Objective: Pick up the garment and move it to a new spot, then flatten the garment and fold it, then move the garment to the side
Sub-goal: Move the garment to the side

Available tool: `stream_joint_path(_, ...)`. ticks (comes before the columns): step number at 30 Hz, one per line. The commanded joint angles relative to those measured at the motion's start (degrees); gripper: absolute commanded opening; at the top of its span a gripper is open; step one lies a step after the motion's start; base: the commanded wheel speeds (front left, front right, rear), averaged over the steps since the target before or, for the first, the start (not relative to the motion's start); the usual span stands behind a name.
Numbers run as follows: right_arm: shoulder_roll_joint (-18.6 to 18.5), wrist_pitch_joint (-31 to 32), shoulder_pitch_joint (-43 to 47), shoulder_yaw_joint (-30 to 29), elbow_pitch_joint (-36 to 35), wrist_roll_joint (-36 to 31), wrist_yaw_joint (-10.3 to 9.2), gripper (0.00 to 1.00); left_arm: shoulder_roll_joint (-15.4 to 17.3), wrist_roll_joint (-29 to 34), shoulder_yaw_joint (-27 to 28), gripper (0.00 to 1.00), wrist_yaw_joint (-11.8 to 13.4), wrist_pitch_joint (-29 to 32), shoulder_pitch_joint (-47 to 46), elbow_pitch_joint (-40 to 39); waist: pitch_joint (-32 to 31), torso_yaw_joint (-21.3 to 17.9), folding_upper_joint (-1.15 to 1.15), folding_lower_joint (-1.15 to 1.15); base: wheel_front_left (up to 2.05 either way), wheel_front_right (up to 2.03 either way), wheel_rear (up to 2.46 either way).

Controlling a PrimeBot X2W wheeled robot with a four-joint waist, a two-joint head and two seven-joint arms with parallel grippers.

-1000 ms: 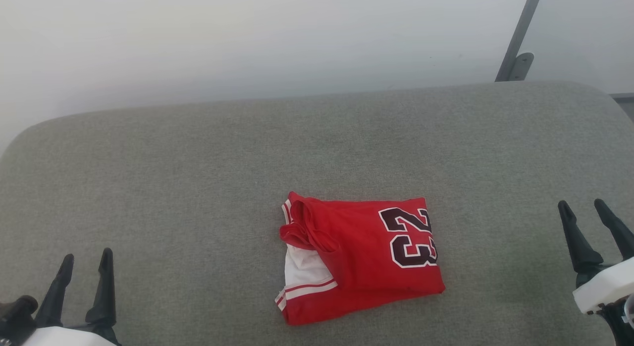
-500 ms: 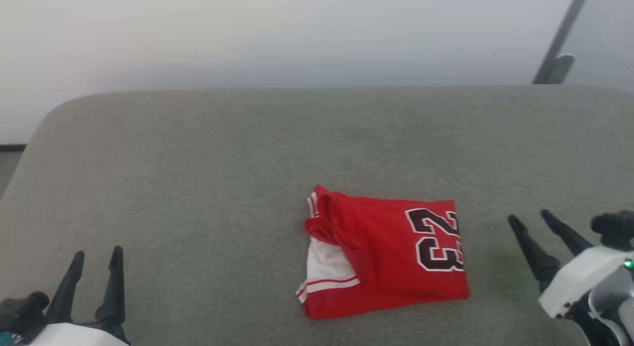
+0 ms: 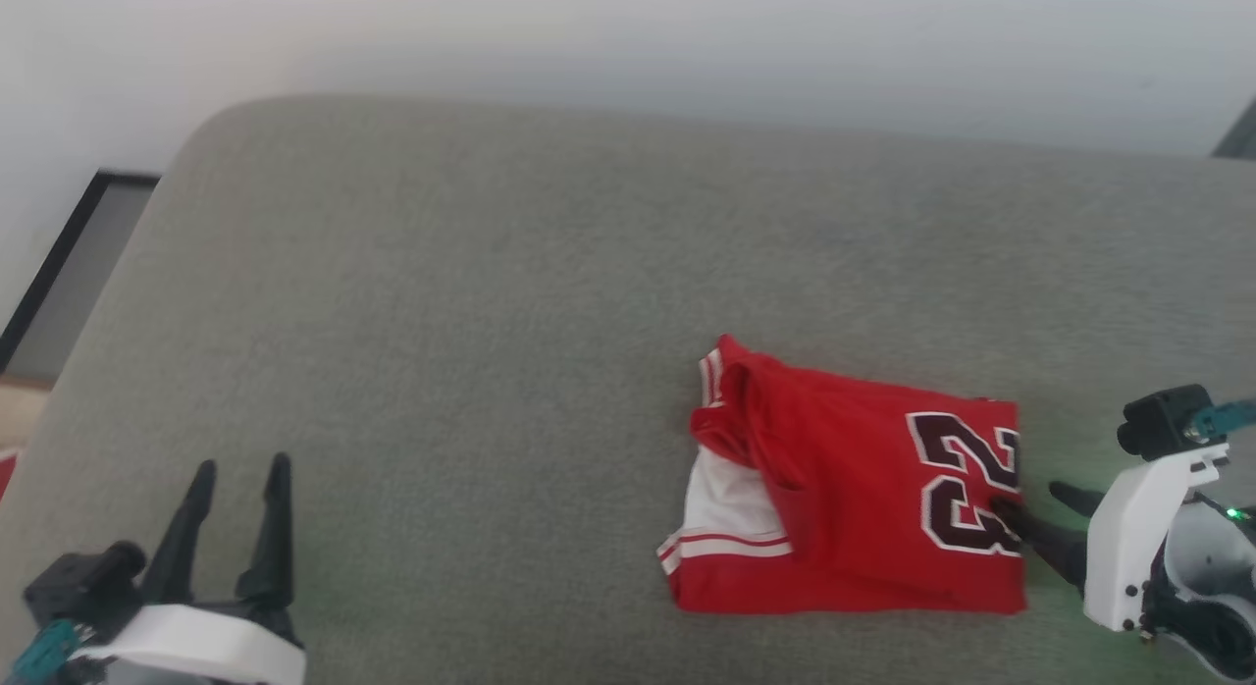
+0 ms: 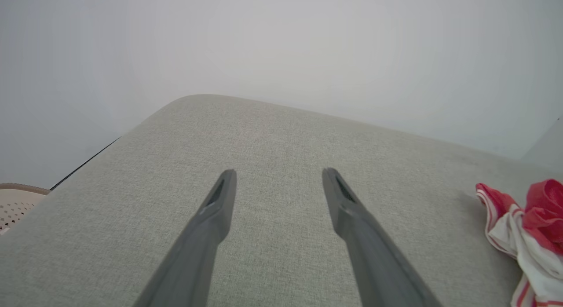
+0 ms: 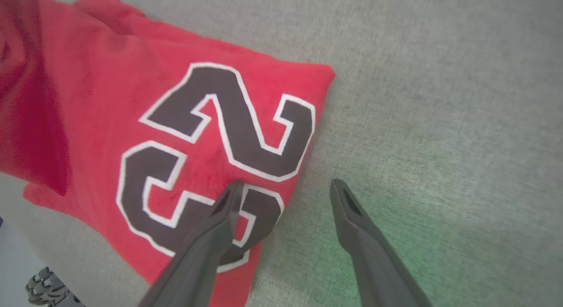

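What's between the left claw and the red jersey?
Nothing but bare grey cushion lies between the left claw and the jersey, as the head view shows.

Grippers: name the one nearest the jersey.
The right gripper: one finger of its open pair overlaps the jersey at its number; the left gripper stands well apart over the cushion.

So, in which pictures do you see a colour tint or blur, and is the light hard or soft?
Head view: a faint green glow tints the grey cushion beside the right claw; edges look slightly soft. Right wrist view: the same green tint lies on the cushion; the garment blurs toward the left edge. Left wrist view: soft even light, no hard shadows, cushion weave sharp.
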Motion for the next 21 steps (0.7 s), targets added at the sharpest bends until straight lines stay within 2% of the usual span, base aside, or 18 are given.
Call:
stream_joint_path(1,-0.28,2.88,-1.08,0.08,0.58,0.31,-0.01,1.00,-0.69,0.98,-0.24,1.00,-0.40,-0.25,-1.24,0.14,2.04,1.81,0.00,0.00,0.00,0.00,0.00)
stream_joint_path(6,1.53,12.21,-2.09,0.91,3.88,-0.54,-0.01,1.00,-2.51,1.79,-0.78,1.00,-0.94,-0.25,-2.87,0.88,4.69,3.49,0.00,0.00,0.00,0.00,0.00)
stream_joint_path(11,4.93,17.76,-3.14,0.77,6.50,-1.61,-0.05,1.00,-4.04,2.95,-0.62,1.00,-1.21,-0.25,-4.36,1.50,6.36,4.32,0.00,0.00,0.00,0.00,0.00)
stream_joint_path(13,5.47,19.31,-3.23,0.82,6.38,-2.10,-0.04,0.27,-4.29,3.19,-0.36,1.00,-1.31,-0.25,-4.71,1.70,6.61,4.41,0.00,0.00,0.00,0.00,0.00)
stream_joint_path(14,5.74,19.83,-3.17,0.50,6.16,-1.96,-0.04,0.00,-4.41,3.38,-0.22,1.00,-1.35,-0.25,-4.72,1.84,6.68,4.37,0.00,0.00,0.00,0.00,0.00)
stream_joint_path(21,4.74,21.73,-3.37,-2.51,3.29,-2.52,-0.04,0.00,-4.75,4.26,0.25,1.00,-1.49,-0.25,-5.37,2.04,6.61,3.37,0.00,0.00,0.00,0.00,0.00)
